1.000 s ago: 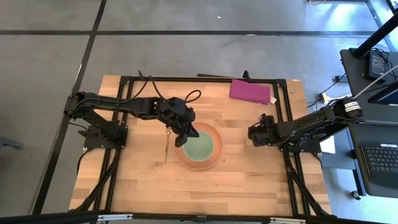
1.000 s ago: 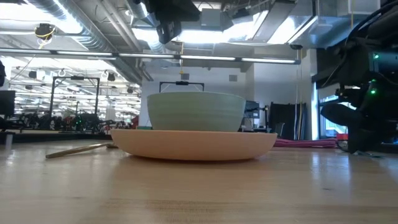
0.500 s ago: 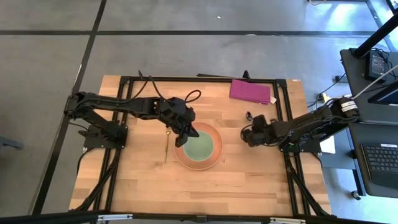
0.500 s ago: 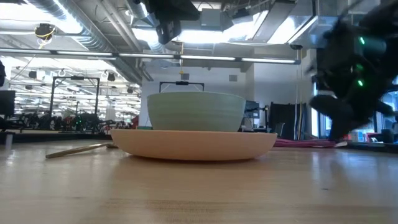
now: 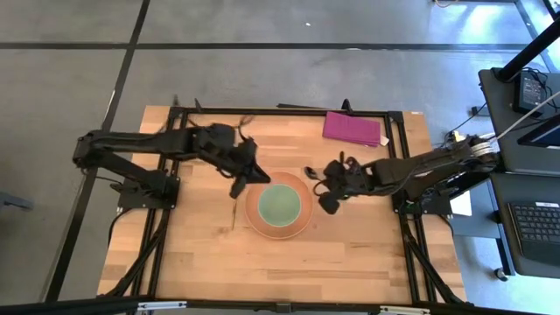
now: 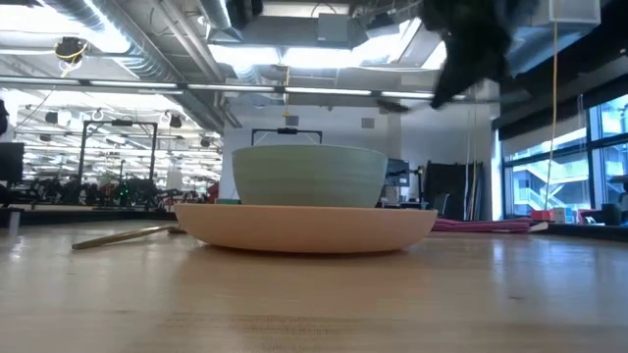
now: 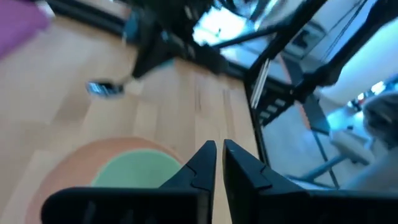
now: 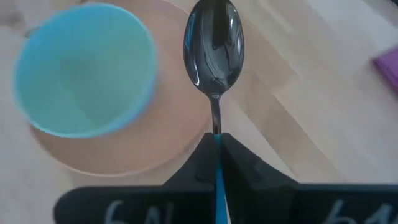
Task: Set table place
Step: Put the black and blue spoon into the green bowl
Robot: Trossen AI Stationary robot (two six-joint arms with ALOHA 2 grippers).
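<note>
The round orange plate (image 5: pixel 278 229) lies mid-table with the pale green bowl (image 5: pixel 280 204) standing in it; both show in the low view, the plate (image 6: pixel 309 227) under the bowl (image 6: pixel 309 175). The gold fork (image 5: pixel 234 208) lies flat on the table just left of the plate. My right gripper (image 5: pixel 323 180) is shut on the dark spoon (image 8: pixel 214 43) beside the plate's right rim. My left gripper (image 7: pixel 218 157) is shut and empty, above the table at the plate's far left rim (image 5: pixel 254 175). My right gripper pinches the spoon's light blue handle (image 8: pixel 217 163) between its two fingers. The spoon sticks out ahead of the fingers, in line with them, toward the table's left. It is lifted clear, its dark bowl end (image 5: pixel 308 171) over the table by the plate's right rim.
A flat magenta rectangle (image 5: pixel 353 129) lies at the table's far right corner. The black rail frame (image 5: pixel 289 111) runs round the table. Bare wood lies near the front edge (image 5: pixel 280 262).
My right gripper has carried the spoon toward the table's left, from the right rail up to the plate's right rim. My left gripper has risen a little near the plate's far left rim.
</note>
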